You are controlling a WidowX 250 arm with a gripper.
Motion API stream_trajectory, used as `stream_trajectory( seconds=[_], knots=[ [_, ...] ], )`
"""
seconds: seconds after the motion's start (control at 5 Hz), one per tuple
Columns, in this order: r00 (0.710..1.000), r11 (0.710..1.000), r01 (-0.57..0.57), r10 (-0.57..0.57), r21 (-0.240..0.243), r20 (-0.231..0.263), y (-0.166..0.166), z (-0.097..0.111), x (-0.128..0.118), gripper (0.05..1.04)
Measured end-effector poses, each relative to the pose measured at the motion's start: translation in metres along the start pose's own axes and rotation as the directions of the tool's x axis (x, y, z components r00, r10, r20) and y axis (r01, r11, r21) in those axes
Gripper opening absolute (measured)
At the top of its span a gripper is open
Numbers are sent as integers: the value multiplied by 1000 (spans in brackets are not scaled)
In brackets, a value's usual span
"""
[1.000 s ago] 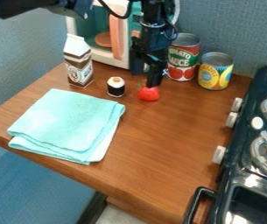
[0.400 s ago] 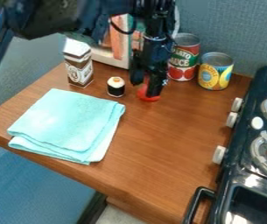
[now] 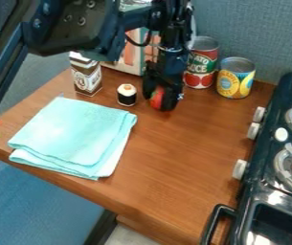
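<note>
Just above the centre of the frame, the black two-finger gripper (image 3: 158,99) is down at a small red toy strawberry (image 3: 156,97), covering part of it; I cannot tell whether it is clamped on the fruit or merely around it. The strawberry is over the upper middle of the brown wooden counter (image 3: 174,158). Just to its left stands a short black cylinder with a pale, orange-dotted top (image 3: 127,94), and farther toward the upper left is a brown-and-white carton (image 3: 86,76), upright. Right of the gripper are a red and green metal can (image 3: 200,64) and, beside it, a yellow and blue one (image 3: 236,79). A folded light-turquoise cloth (image 3: 74,134) lies at the left. Behind the gripper, near the top edge, is a white toy microwave with a pink handle (image 3: 132,55). The dark toy stove with pale knobs (image 3: 260,194) runs along the right edge.
</note>
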State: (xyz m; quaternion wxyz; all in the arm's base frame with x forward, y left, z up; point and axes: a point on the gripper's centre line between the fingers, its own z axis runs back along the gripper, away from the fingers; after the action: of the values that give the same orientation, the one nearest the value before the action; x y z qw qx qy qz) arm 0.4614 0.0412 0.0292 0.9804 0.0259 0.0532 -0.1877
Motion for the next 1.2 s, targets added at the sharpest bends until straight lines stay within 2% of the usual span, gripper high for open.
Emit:
stream_trajectory(
  seconds=[0.2, 0.4, 0.6, 0.8, 1.0, 1.2],
  knots=[
    [999, 1000, -18, 18, -13, 29, -3, -6, 2, 922],
    [994, 998, -23, 29, -55, 103, -11, -4, -3, 823],
    [985, 995, -33, 48, -94, 166, -12, 10, -13, 823],
    [978, 994, -43, 63, -105, 197, -15, 28, -15, 823],
    [984, 994, -43, 60, -102, 170, -28, 28, -13, 823],
    [991, 996, -3, 14, -85, 136, -55, 28, -8, 823]
  ],
)
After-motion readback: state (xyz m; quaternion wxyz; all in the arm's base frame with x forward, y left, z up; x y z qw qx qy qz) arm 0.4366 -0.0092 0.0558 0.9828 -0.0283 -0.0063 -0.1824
